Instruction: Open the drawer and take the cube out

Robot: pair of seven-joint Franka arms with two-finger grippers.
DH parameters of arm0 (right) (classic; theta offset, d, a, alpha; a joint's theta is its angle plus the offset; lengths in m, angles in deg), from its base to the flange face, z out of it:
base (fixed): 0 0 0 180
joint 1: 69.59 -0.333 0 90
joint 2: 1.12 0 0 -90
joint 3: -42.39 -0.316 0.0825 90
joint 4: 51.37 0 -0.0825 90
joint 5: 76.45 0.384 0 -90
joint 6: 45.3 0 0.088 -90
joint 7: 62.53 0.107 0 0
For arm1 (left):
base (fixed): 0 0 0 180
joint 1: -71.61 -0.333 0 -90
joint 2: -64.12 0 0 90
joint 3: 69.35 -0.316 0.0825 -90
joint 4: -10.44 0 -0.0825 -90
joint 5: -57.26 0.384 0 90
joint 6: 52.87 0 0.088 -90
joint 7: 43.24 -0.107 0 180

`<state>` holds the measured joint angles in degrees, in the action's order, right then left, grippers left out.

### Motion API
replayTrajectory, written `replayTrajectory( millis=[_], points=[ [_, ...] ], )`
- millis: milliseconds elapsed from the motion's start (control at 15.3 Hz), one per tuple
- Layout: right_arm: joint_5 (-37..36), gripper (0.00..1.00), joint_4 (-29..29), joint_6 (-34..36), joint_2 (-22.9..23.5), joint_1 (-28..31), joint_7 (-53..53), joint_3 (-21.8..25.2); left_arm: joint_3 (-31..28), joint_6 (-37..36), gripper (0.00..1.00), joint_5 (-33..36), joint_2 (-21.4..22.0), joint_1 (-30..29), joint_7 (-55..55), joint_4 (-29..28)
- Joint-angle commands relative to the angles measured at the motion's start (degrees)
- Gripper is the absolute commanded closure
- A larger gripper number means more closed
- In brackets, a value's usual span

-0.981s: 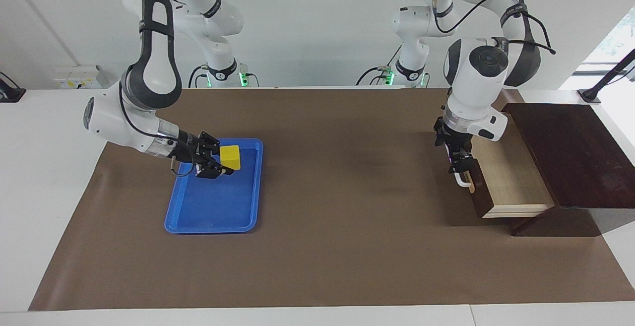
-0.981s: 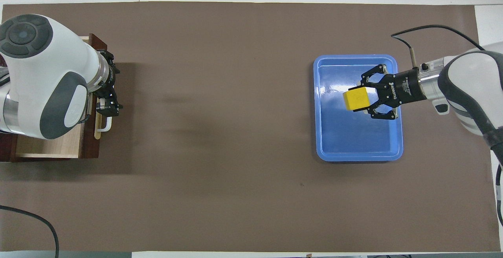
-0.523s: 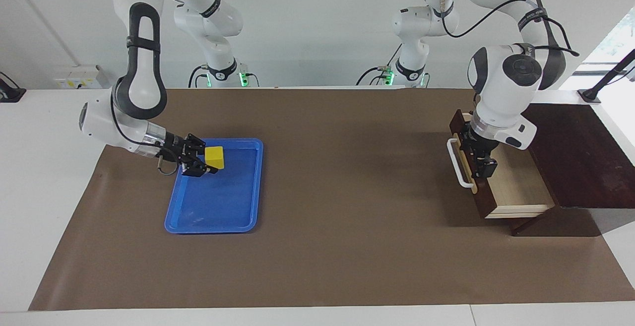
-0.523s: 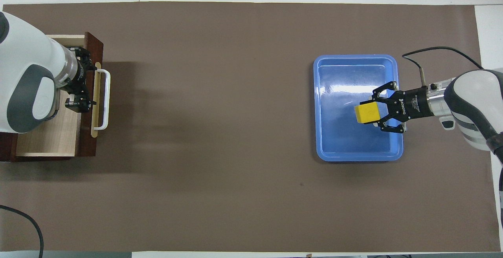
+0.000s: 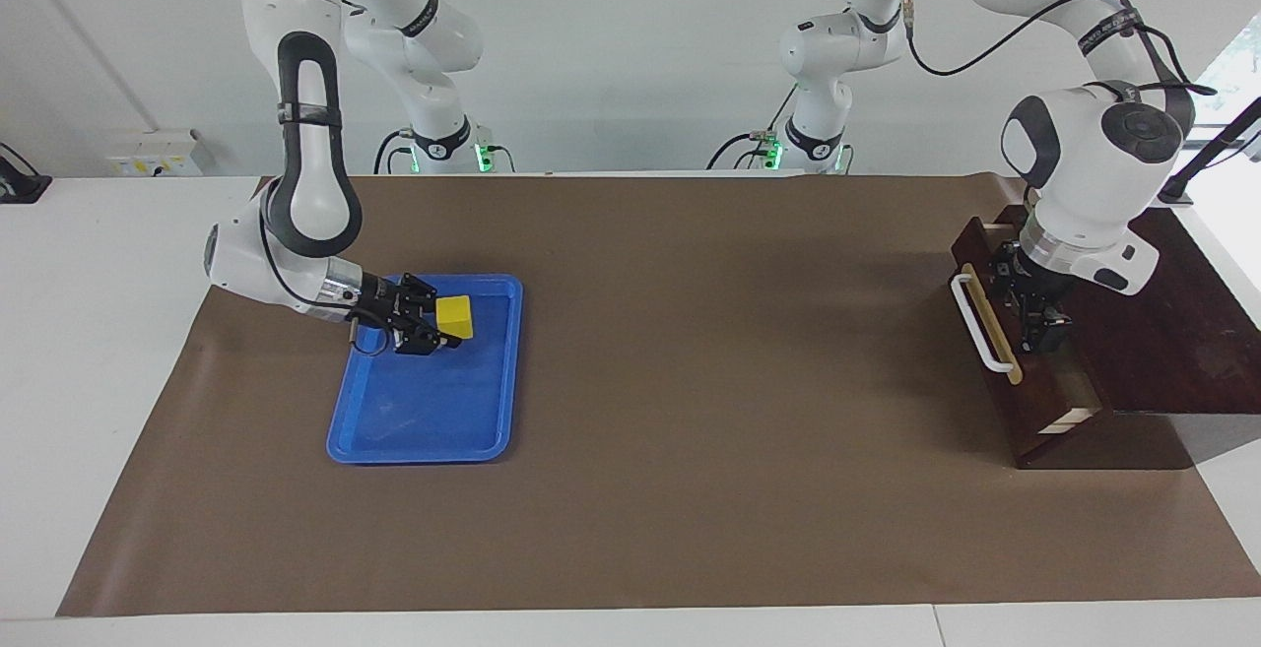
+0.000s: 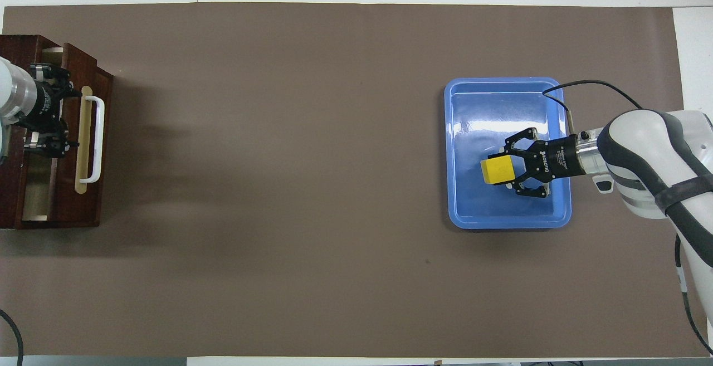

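At the left of the facing view the right gripper (image 5: pixel 433 329) pinches the cube (image 5: pixel 454 316) between its fingers low over the blue tray (image 5: pixel 424 435), apparently to set it down there. At the right of that view the left gripper (image 5: pixel 1034 304) sits at the drawer (image 5: pixel 1025 401), now only slightly out of its box (seemingly pushing it shut), its fingers spread. The overhead view shows both fingers flanking the cube (image 6: pixel 498 170); the facing view alone suggests its height above the tray floor.

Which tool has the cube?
The right tool, shut on the cube over the blue tray; the left tool is at the drawer.
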<state>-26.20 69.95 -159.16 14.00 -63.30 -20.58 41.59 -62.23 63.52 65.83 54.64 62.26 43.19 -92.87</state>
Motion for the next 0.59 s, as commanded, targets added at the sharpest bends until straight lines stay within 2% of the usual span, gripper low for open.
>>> replayTrajectory(
  millis=[0, 523],
  points=[
    [3.53, 1.00, 2.68, -2.51, -0.52, -1.72, -2.65, -0.17, 0.44, 2.61, 0.00, 1.02, -0.01, -2.50, -2.67, -1.19],
    [3.89, 1.00, 5.94, -2.42, -1.05, -1.73, -4.42, -0.17, 0.44, 2.96, 0.00, 1.02, -0.01, -4.27, -5.13, -1.19]
  ],
)
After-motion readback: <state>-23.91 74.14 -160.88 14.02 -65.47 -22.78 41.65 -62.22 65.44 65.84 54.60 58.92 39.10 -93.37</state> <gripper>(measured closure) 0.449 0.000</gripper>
